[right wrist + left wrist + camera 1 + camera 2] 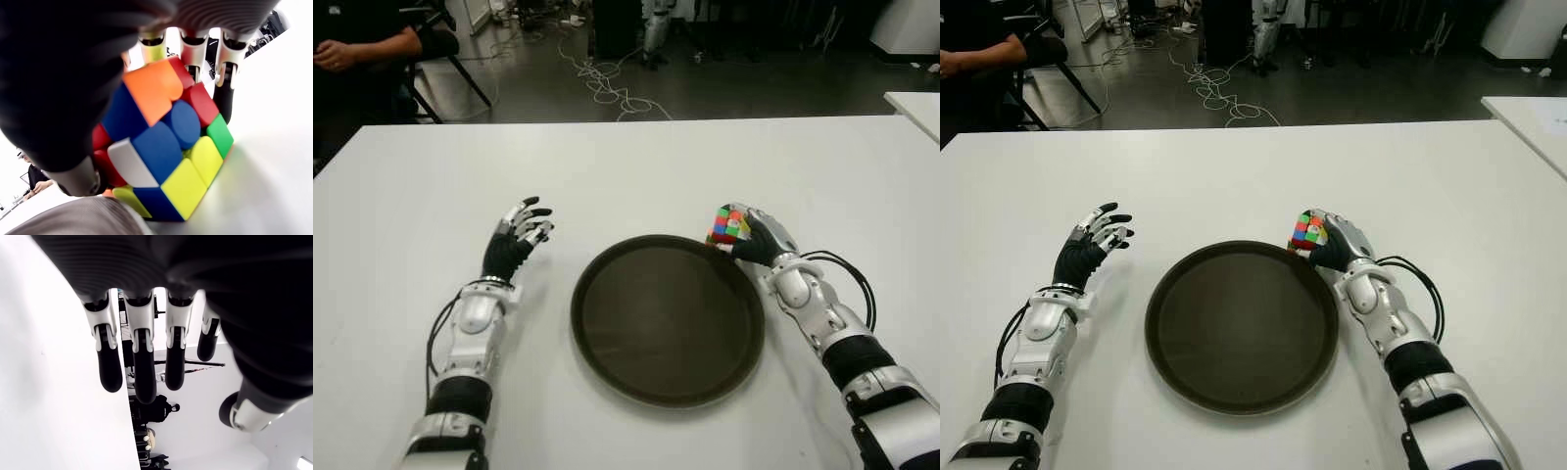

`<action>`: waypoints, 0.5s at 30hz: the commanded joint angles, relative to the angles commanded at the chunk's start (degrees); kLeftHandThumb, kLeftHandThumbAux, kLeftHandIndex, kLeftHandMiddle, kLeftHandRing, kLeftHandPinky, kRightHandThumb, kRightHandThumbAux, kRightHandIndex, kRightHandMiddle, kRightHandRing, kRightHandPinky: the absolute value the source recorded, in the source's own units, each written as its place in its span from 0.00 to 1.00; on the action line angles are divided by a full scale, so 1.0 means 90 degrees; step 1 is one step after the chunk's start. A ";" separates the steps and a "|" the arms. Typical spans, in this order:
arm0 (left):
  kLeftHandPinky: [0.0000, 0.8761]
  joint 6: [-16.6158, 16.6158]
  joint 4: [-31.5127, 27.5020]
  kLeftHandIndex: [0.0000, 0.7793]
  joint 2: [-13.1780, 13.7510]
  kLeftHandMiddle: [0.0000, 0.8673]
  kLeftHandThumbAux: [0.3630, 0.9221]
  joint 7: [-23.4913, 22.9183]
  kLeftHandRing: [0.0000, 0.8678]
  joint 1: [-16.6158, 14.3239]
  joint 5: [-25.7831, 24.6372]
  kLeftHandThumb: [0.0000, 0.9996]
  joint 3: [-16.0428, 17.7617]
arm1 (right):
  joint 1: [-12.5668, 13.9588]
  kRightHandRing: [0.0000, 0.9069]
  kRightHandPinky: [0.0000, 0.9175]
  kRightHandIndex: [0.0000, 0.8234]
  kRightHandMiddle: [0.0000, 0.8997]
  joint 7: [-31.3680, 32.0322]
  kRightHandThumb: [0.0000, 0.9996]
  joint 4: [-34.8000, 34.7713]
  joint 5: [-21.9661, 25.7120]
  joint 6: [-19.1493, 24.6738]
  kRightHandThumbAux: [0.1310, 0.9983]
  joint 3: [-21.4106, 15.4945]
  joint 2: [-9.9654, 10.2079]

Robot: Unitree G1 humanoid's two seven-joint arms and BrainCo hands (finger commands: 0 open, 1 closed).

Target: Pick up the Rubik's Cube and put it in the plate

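One Rubik's Cube (728,227) in right hand (756,238) fingers — one plate (607,352) beside.

White table (636,176); seated person (357,49); floor cables (607,83) beyond

plate (607,338) interior bare, table (636,176) beyond open

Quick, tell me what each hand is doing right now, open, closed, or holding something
Left hand: open, fingers spread, holding nothing.
Right hand: closed on the multicoloured Rubik's Cube, beside the dark round plate.
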 joint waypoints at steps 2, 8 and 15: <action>0.41 0.0003 -0.0008 0.22 -0.0002 0.33 0.47 -0.0017 0.38 0.0001 -0.0009 0.62 -0.0001 | -0.0011 0.81 0.76 0.52 0.81 -0.0017 0.68 0.0015 -0.0028 0.0031 0.70 0.0013 -0.0001; 0.40 -0.0011 -0.0001 0.22 -0.0014 0.33 0.47 -0.0037 0.38 -0.0005 -0.0039 0.63 0.0017 | -0.0017 0.81 0.75 0.52 0.81 -0.0043 0.68 0.0032 -0.0034 0.0043 0.70 0.0004 0.0009; 0.42 -0.0019 0.0004 0.22 0.0022 0.34 0.47 -0.0022 0.39 -0.0011 0.0034 0.63 -0.0018 | 0.0002 0.81 0.77 0.52 0.81 -0.0079 0.68 -0.0005 -0.0012 -0.0002 0.70 -0.0018 0.0018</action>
